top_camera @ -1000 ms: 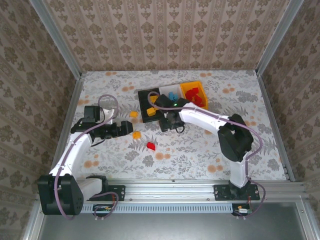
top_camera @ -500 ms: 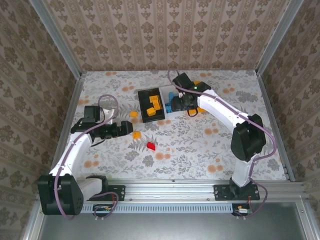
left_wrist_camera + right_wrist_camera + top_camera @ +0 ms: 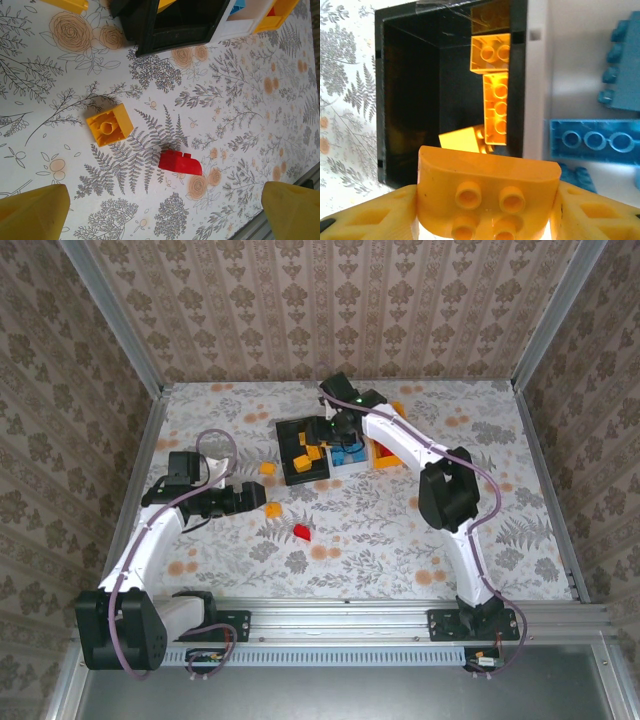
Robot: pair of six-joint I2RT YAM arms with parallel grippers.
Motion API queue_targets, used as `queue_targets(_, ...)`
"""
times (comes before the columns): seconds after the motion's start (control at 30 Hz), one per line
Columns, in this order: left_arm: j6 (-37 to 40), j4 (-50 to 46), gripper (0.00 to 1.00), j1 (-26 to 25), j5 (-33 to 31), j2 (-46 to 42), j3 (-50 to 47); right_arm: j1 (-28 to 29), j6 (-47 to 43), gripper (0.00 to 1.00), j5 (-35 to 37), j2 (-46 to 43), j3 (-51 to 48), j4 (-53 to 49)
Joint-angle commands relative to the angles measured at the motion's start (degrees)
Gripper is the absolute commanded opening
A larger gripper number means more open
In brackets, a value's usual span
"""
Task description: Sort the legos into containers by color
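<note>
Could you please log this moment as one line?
right gripper: shut on orange-yellow brick, over black tray; left gripper: open, left of red brick

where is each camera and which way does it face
Top external: above and behind, looking down at the table; left gripper and right gripper show.
Left wrist: on left arm, facing down at a small red plastic brick; open yellow fingertips show.
Right wrist: over the black plastic tray; fingers clamp an orange-yellow half-round brick.
All share the black tray.
</note>
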Motion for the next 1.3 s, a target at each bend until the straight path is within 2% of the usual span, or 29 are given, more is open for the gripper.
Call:
queue_targets(0.0,0.26,-0.99,1.0,-0.11,0.71,0.52,0.9,0.24,2.32,0.65,-3.33,2.02,4.86,-0.64)
queue_targets(0.23,0.17,-1.01,1.0,-0.26,0.7,0.69,0.77,-0.1,3.55,0.76,-4.51,4.22,8.54,-1.23)
queue_targets(0.53,0.19,-1.15,1.0,-0.21,0.74,0.88,0.9,-0.05,2.45,0.77,-4.0,1.2,5.82,-1.36)
queue_targets(0.67,0.19,-1.18,1.0,-0.28,0.73,0.78,0.89,0.87,0.49,0.77,-5.04,-5.2,-5.3,4.4)
queue_targets(0.83,0.19,-1.15,1.0,-0.27,0.65,0.88,0.9,3.95,-7.62,0.76,-4.85,-15.72,-24.45,13.43)
queue_targets(1.0,-0.01,-1.03,1.0,-0.23,0.7,1.14,0.89,7.44,-14.72,0.73,-11.2,-24.41,-44.44,29.96)
queue_targets(1.1,-0.01,-1.07,1.0,-0.11,0.72,1.34,0.99,11.99,-23.02,0.75,-7.48,-25.81,-50.85,33.47)
queue_targets(1.27,-0.01,-1.33,1.0,-0.12,0.7,1.4,0.99,18.47,-31.68,0.76,0.13,-23.65,-53.28,35.07)
